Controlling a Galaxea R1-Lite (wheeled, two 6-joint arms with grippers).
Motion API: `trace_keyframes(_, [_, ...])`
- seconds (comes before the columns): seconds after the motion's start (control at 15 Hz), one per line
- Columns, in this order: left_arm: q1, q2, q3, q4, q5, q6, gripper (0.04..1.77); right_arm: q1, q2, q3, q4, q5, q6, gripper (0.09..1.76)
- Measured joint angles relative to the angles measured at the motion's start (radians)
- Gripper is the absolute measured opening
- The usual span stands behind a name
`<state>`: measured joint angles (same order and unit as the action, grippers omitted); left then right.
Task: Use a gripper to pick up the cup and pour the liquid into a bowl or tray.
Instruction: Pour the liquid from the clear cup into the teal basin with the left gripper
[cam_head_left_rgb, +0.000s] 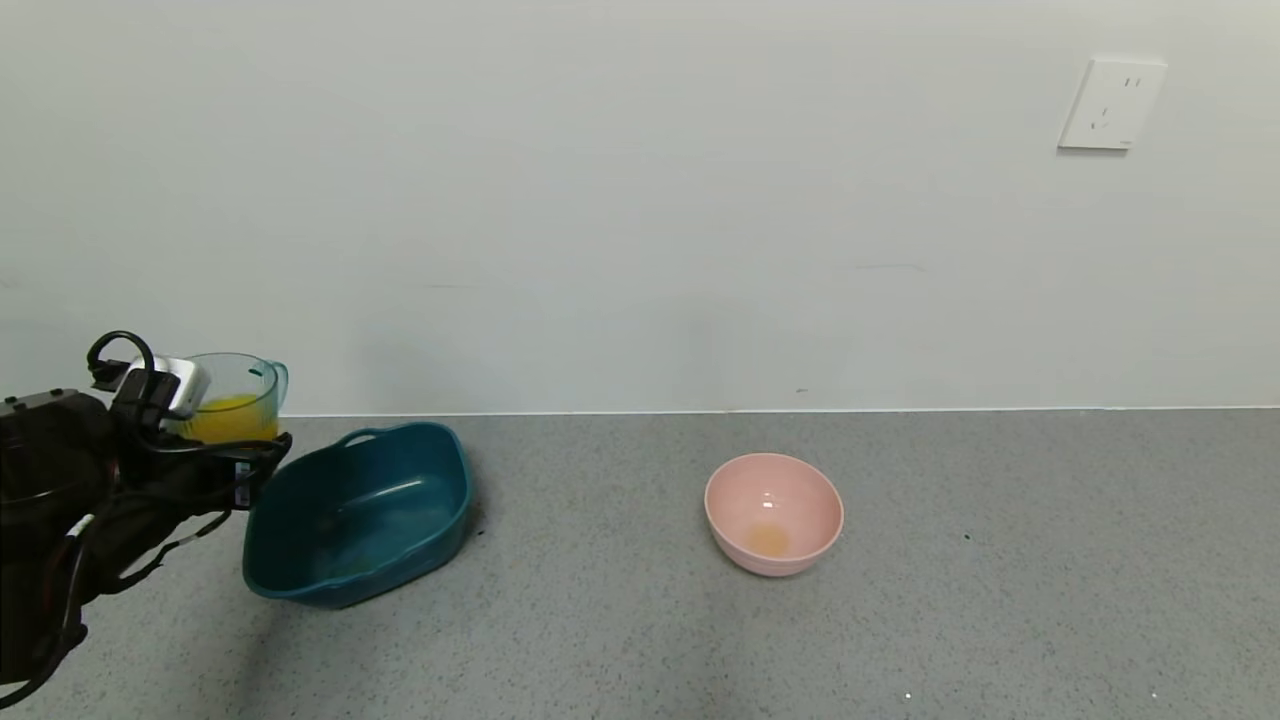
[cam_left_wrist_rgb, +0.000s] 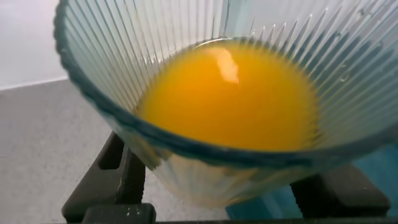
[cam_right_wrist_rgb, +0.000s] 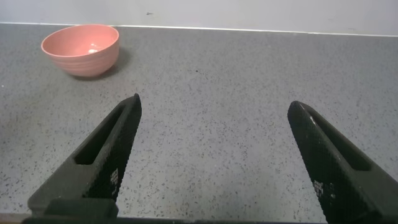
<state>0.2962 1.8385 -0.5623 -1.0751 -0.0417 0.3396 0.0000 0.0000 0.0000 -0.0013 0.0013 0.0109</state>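
Note:
My left gripper (cam_head_left_rgb: 235, 465) is shut on the cup (cam_head_left_rgb: 238, 398), a ribbed blue-green clear tumbler, and holds it upright above the table just left of the teal tub (cam_head_left_rgb: 360, 512). Orange-yellow liquid (cam_head_left_rgb: 230, 418) fills its lower part. In the left wrist view the cup (cam_left_wrist_rgb: 155, 68) fills the frame with the liquid (cam_left_wrist_rgb: 230, 99) inside, and black fingers (cam_left_wrist_rgb: 118, 180) press its sides. The tub lies on the grey surface with its loop handle toward the wall. My right gripper (cam_right_wrist_rgb: 214, 115) is open and empty over bare surface; it is out of the head view.
A round pink bowl (cam_head_left_rgb: 773, 512) with a little orange residue sits right of the tub; it also shows in the right wrist view (cam_right_wrist_rgb: 81, 48). A white wall with a socket (cam_head_left_rgb: 1110, 104) runs behind the speckled grey surface (cam_head_left_rgb: 1000, 560).

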Motion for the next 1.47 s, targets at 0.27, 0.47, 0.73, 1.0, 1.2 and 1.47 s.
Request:
trace_keyframes(0.27, [-0.002,-0.002,0.011,-0.011,0.000,0.082,1.29,0.000,0.000,0.000,0.000,0.000,0.000,1.71])
trace_keyframes(0.47, [-0.003,-0.001,0.020,-0.027,0.000,0.153,1.29,0.000,0.000,0.000,0.000,0.000,0.000,1.71])
trace_keyframes(0.73, [-0.016,-0.001,0.036,-0.030,0.003,0.200,1.29,0.000,0.000,0.000,0.000,0.000,0.000,1.71])
trace_keyframes(1.0, [-0.023,0.001,0.043,-0.029,0.008,0.267,1.29,0.000,0.000,0.000,0.000,0.000,0.000,1.71])
trace_keyframes(1.2, [-0.024,0.003,0.044,-0.029,0.009,0.322,1.29,0.000,0.000,0.000,0.000,0.000,0.000,1.71])
trace_keyframes(1.47, [-0.025,0.004,0.049,-0.028,0.011,0.384,1.29,0.000,0.000,0.000,0.000,0.000,0.000,1.71])
